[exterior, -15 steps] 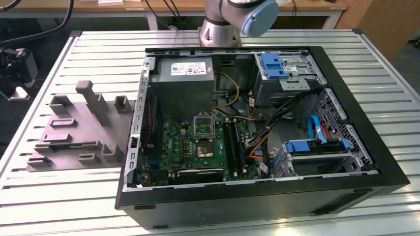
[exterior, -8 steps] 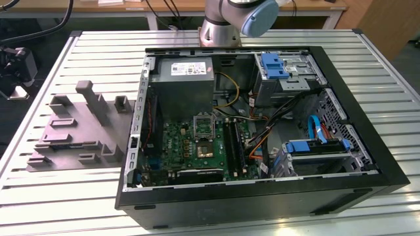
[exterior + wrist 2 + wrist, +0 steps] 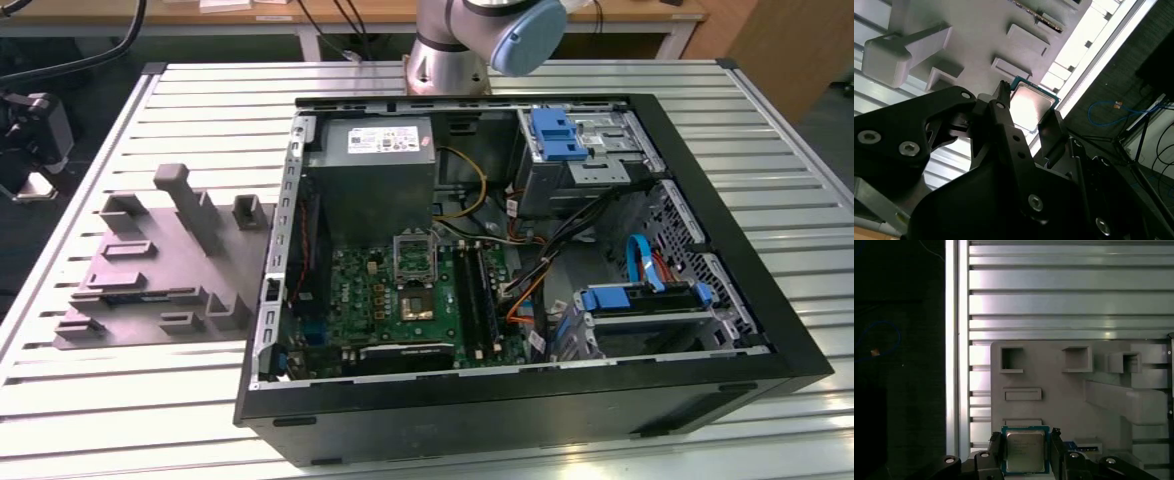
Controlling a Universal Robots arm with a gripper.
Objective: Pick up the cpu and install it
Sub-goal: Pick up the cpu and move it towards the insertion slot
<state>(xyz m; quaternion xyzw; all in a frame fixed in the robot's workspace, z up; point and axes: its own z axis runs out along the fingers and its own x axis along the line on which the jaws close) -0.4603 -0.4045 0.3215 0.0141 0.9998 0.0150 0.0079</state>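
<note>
Open computer case on a slatted metal table, side panel off. It holds a grey power supply at the far end, a green motherboard below it with a square socket, two drive bays with blue fittings, and loose cables between them. What lies inside the socket is hard to make out.

On the exterior view's left, just beside the case, lies a grey tray with upright blocks and shallow rectangular pockets. The pockets seen in the first wrist view look bare.

In both wrist views the gripper has its two black fingers pressed against opposite edges of the cpu, which is clamped between them with its silvery top facing the cameras, over the tray's edge.

The gripper body cuts off the cpu's near edge, and one finger hides a corner. The chip's markings are too small to make out. The arm runs off the exterior view's left edge.
</note>
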